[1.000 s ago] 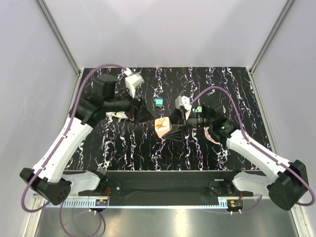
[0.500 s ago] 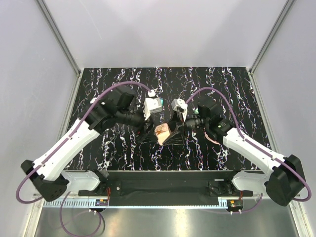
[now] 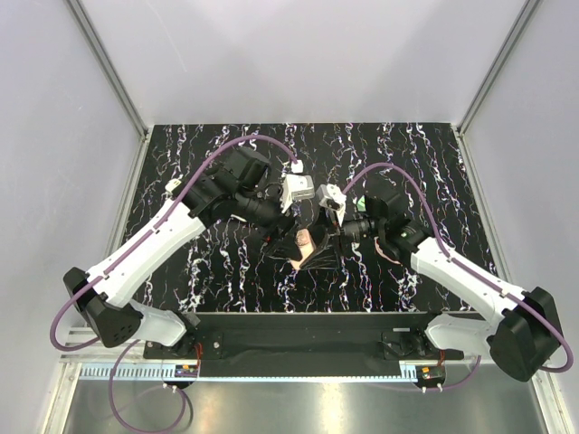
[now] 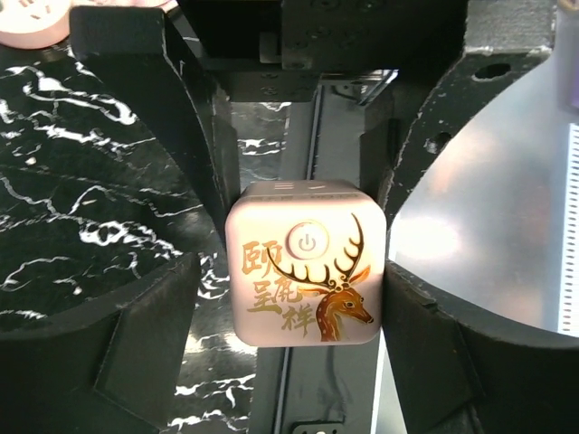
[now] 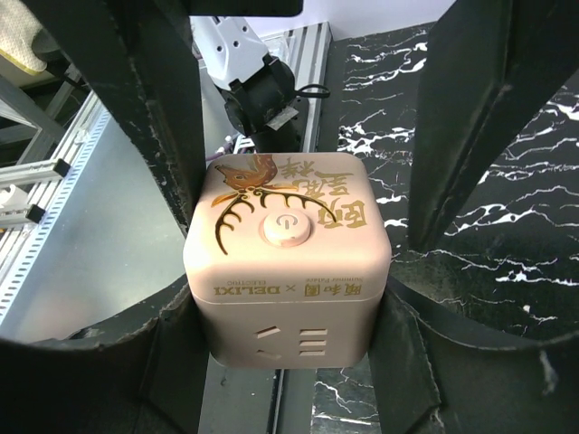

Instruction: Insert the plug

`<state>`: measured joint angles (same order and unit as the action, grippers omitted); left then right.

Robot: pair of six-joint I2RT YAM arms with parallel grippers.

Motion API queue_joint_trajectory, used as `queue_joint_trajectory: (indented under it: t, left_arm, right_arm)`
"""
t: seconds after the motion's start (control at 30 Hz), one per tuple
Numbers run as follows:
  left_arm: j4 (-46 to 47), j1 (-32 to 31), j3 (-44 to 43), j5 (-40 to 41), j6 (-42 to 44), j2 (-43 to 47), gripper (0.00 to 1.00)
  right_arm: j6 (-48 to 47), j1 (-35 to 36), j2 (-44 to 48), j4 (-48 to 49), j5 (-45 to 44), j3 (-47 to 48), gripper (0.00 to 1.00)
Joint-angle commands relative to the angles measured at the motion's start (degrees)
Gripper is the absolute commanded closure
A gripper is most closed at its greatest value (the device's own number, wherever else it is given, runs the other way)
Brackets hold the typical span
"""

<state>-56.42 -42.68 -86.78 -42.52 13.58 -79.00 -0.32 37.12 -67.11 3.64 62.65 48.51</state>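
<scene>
The pink cube socket [image 3: 308, 239], with a gold deer and a power button on one face, hangs above the table between both grippers. My right gripper [image 3: 320, 248] is shut on it; in the right wrist view [image 5: 289, 303] its fingers [image 5: 167, 362] press both sides of the cube [image 5: 288, 258]. My left gripper [image 3: 293, 242] is open around the same cube [image 4: 306, 262] from the opposite side [image 4: 291, 271]. One left finger [image 4: 434, 353] is at the cube's edge, the other [image 4: 109, 334] stands a small gap away. No plug shows in any view.
A pink object with slots [image 4: 32, 18] lies on the black marbled table [image 3: 407, 154] at the top left corner of the left wrist view. The black base rail [image 3: 298, 334] runs along the near edge. Grey walls enclose the table.
My left arm moved a short way near the centre of the table and brought its open jaws around the cube. My right gripper carried the cube slightly lower and nearer.
</scene>
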Motion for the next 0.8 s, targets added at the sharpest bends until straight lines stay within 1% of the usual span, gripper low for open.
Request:
queue_joint_trajectory:
  t: [0.0, 0.07, 0.17, 0.27, 0.3, 0.33, 0.37, 0.4, 0.43, 0.47, 0.5, 0.53, 0.6, 0.63, 0.73, 0.77]
  left_arm:
    - [2.11, 0.05, -2.69, -3.97, -1.01, -0.45, 0.22]
    - [2.02, 0.05, -2.69, -4.67, -1.19, -0.98, 0.24]
    - [1.93, 0.05, -2.51, -7.65, -1.10, -1.86, 0.32]
    - [1.93, 0.05, -2.43, -10.12, -1.10, -2.82, 0.47]
    - [1.84, 0.05, -2.25, -9.86, -1.19, -3.00, 0.54]
    - [1.84, 0.05, -2.08, -9.51, -1.37, -3.00, 0.72]
    - [1.84, 0.05, -1.64, -8.90, -1.28, -2.91, 0.80]
    - [1.84, 0.05, -1.29, -7.68, -1.37, -2.74, 0.86]
    - [1.76, 0.05, -1.20, -6.88, -1.45, -2.56, 0.97]
    - [1.67, 0.05, -0.85, -5.91, -1.46, -2.56, 1.00]
    - [1.58, 0.14, -0.93, -2.77, -1.80, -2.47, 1.00]
    - [1.58, 0.22, -0.76, -0.65, -2.07, -2.39, 1.00]
    - [1.49, 0.92, -0.49, 4.09, -2.33, -2.12, 1.00]
    - [1.49, 1.54, -0.23, 4.98, -2.33, -1.95, 1.00]
    - [1.58, 5.22, 0.47, 9.46, -2.60, -0.72, 1.00]
    - [1.75, 6.19, 1.43, 10.87, -2.51, -0.19, 1.00]
  right_arm:
    - [-1.27, 0.84, 2.16, 2.16, 2.12, 0.44, 1.00]
    - [-1.27, 0.93, 1.99, 2.25, 2.21, 0.44, 1.00]
    - [-1.00, 0.93, 1.64, 1.99, 2.91, 0.79, 1.00]
    - [-1.00, 0.93, 1.54, 1.72, 3.09, 0.80, 1.00]
    - [-1.18, 0.93, 1.81, 1.72, 2.65, 0.71, 1.00]
    - [-1.35, 0.93, 1.90, 1.72, 2.39, 0.53, 1.00]
    - [-1.35, 0.85, 2.16, 1.72, 2.04, 0.36, 1.00]
    - [-1.35, 1.02, 2.33, 1.64, 1.60, 0.36, 1.00]
    - [-1.27, 0.93, 2.34, 1.55, 1.07, 0.44, 0.99]
    - [-1.09, 0.85, 2.68, 1.55, 0.02, 0.53, 0.91]
    - [-0.83, 0.93, 2.77, 1.37, -2.42, 0.53, 0.77]
    - [-0.91, 0.85, 2.95, 1.11, -3.23, 0.53, 0.58]
    - [-0.74, 0.85, 4.26, 0.41, -6.29, 0.62, 0.39]
    - [-0.22, 0.84, 4.97, 0.23, -7.53, 0.62, 0.23]
    - [-0.03, 0.93, 9.01, -1.61, -10.88, 0.88, 0.12]
    - [1.44, 0.85, 11.28, -2.40, -11.58, 1.23, 0.02]
